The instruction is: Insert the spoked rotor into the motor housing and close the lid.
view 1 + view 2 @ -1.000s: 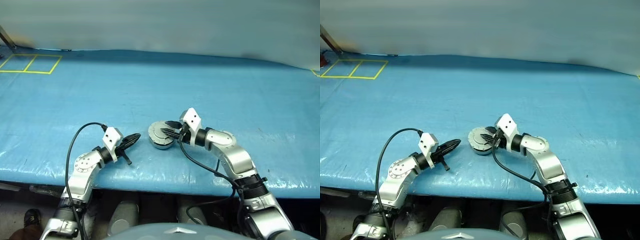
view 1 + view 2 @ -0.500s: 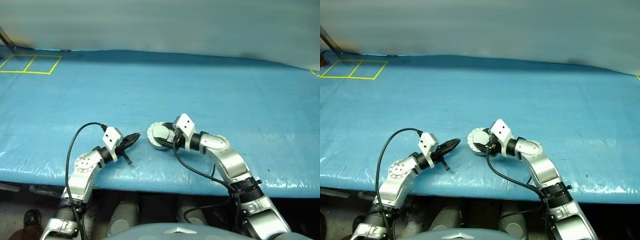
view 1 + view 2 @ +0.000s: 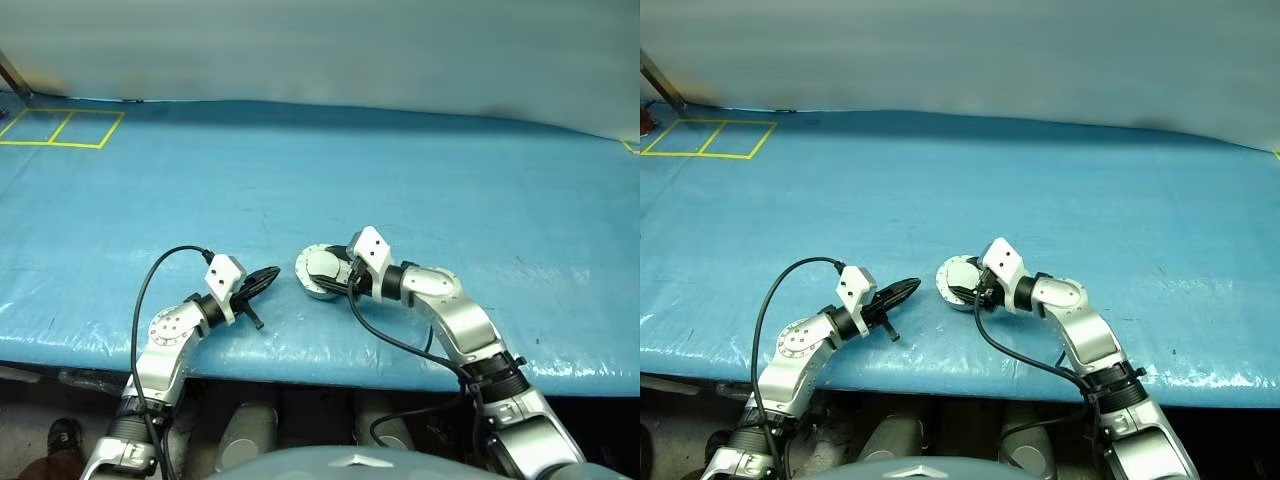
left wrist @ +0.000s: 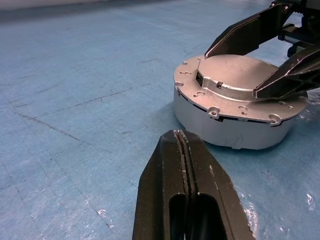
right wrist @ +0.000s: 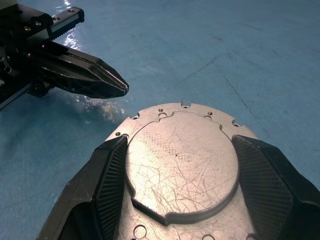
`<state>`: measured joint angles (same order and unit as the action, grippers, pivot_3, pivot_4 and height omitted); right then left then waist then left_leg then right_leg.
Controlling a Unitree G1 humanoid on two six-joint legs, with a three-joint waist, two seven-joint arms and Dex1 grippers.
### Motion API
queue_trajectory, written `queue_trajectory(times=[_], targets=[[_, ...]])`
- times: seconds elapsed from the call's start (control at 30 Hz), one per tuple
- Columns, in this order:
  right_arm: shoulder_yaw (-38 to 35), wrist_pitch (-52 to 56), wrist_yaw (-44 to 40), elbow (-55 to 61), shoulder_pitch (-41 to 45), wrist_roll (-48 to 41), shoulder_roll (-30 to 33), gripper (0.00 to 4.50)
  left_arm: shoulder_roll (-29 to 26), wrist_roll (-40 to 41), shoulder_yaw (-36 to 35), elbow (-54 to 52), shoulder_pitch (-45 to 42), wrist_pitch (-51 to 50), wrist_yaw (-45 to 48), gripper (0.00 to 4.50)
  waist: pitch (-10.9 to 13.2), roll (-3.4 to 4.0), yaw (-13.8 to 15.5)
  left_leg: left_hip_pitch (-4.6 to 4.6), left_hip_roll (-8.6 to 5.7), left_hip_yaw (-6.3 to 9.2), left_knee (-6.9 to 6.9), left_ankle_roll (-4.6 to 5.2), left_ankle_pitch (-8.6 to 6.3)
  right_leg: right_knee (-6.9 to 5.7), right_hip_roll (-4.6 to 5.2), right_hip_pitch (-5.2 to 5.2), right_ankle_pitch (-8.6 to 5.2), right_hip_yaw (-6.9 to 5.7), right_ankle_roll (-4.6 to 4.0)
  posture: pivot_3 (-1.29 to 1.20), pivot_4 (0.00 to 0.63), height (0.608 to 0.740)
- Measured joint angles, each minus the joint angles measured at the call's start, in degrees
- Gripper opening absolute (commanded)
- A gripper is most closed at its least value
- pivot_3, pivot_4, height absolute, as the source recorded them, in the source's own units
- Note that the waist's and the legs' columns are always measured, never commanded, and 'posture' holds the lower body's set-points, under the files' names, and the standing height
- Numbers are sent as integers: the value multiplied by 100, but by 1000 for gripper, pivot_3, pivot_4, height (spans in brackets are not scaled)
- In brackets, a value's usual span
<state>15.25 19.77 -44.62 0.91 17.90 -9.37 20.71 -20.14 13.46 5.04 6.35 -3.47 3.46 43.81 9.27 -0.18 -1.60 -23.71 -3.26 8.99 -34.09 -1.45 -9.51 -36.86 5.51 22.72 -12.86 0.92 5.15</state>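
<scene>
The motor housing (image 4: 225,125) is a round silver puck on the blue table, just ahead of me at centre. The lid (image 5: 180,160), a grey disc with a notched rim and raised middle, lies flat on top of it. The spoked rotor is hidden. My right gripper (image 3: 330,270) reaches in from the right, open. Its two black fingers (image 4: 250,32) flank the lid's raised middle, and I cannot tell whether they touch it. My left gripper (image 4: 181,134) is shut on nothing and points at the housing from a short gap to its left.
A blue tarp (image 3: 400,170) covers the table, whose front edge runs just below both arms. Yellow tape squares (image 3: 60,127) mark the far left corner. A pale wall backs the table.
The right gripper's fingers have spread wider across the lid and shifted slightly toward the left. The left gripper and the housing have stayed put.
</scene>
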Motion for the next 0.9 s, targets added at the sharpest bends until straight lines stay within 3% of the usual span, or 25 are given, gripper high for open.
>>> queue_trajectory(times=[0.4, 0.9], targets=[[-75, -106, -419, -257, 147, -154, 160, 3018, -1, 0, 1, 0, 0, -2, 4, 0, 0, 0, 6, -1, 0, 0, 0, 0, 0, 0, 0, 0, 0, 0, -1, 0, 150, 740], [76, -302, -233, -342, 173, 88, 64, 3018, -2, 0, 1, 0, 1, -3, 2, 0, -2, 0, -10, 13, 1, 0, -6, 0, 0, -3, -1, -13, -13, 0, -23, 0, 150, 740]])
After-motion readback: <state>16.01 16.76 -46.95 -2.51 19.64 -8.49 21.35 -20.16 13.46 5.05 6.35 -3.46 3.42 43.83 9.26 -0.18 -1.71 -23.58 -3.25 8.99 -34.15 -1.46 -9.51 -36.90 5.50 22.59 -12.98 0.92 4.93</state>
